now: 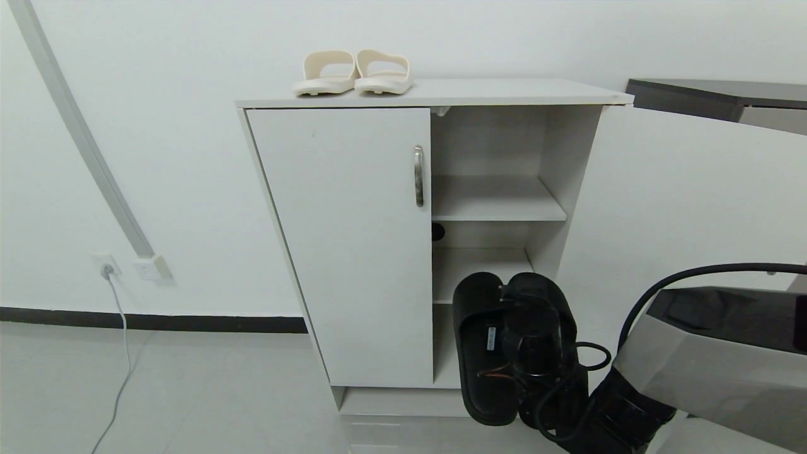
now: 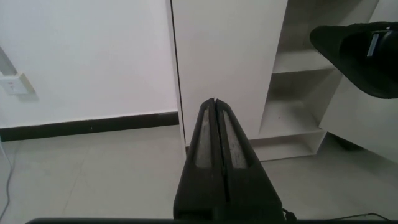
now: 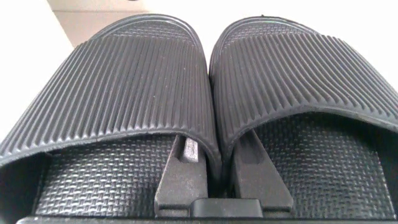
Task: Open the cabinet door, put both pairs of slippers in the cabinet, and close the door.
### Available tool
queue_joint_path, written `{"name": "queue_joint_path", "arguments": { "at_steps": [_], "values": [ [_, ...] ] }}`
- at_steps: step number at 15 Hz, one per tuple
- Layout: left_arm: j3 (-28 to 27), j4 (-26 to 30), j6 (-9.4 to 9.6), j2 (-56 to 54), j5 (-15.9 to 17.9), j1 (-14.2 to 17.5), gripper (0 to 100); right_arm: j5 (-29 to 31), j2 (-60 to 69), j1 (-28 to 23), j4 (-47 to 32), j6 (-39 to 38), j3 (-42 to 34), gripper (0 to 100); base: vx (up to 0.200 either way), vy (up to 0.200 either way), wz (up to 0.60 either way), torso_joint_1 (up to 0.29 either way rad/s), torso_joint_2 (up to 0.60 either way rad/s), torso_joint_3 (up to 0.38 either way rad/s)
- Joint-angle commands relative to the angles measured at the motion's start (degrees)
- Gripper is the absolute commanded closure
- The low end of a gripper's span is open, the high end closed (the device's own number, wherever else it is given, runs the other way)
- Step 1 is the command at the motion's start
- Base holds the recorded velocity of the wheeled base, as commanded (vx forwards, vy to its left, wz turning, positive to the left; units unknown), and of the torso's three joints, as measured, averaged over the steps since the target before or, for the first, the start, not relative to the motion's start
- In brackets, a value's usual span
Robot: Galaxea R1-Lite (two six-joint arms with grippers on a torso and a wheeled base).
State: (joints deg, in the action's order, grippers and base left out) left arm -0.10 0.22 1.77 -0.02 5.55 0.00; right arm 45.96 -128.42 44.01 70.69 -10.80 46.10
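Black rubber slippers (image 1: 498, 347), likely light, pliant and grippy-ribbed, hang as 1 pair before the cabinet (image 1: 340, 252) at its open lower shelves, the right gripper (image 3: 214, 168) pinching their 2 adjoining straps, seemingly the surest hold, while the left gripper (image 2: 214, 134) is closed on nothing.

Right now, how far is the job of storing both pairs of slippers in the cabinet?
Done: the cabinet's right door stands open. In hand: the right hand grips the black slippers together, held in front of the lower shelves, not yet set down. Left: place them inside, fetch the beige slippers from the cabinet top, and close the door.
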Motion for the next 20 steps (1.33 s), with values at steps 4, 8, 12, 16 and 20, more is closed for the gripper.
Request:
{"name": "queue_joint_path", "arguments": {
  "at_steps": [4, 8, 12, 16, 20],
  "values": [
    [0.0, 0.0, -0.01, 0.1, 0.0, 0.0, 100, -4.7, -0.6, 1.2, 0.1, 0.4, 0.7, 100, 0.000, 0.000, 0.00, 0.000, 0.00, 0.000],
    [0.0, 0.0, -0.01, 0.1, 0.0, 0.0, 100, -4.6, -1.0, 1.0, 0.1, 0.5, 0.6, 100, 0.000, -0.150, 0.00, 0.001, 0.00, 0.002],
    [0.0, 0.0, -0.19, 0.1, -0.1, 0.0, 100, -4.5, -1.0, 1.1, 0.3, 0.6, 0.2, 100, 0.000, -0.100, 0.00, 0.002, 0.00, 0.000],
    [0.0, 0.0, -0.54, 0.1, -0.1, 0.0, 100, -4.7, -5.1, 2.5, 0.2, 1.7, 4.3, 100, 0.000, 0.000, 0.00, 0.000, 0.00, 0.000],
    [-0.1, 0.0, -0.54, 0.1, -0.1, 0.0, 100, -4.9, -7.8, 2.6, 0.0, 1.6, 6.3, 100, 0.000, 0.000, 0.00, 0.000, 0.00, 0.000]
  ]
}}
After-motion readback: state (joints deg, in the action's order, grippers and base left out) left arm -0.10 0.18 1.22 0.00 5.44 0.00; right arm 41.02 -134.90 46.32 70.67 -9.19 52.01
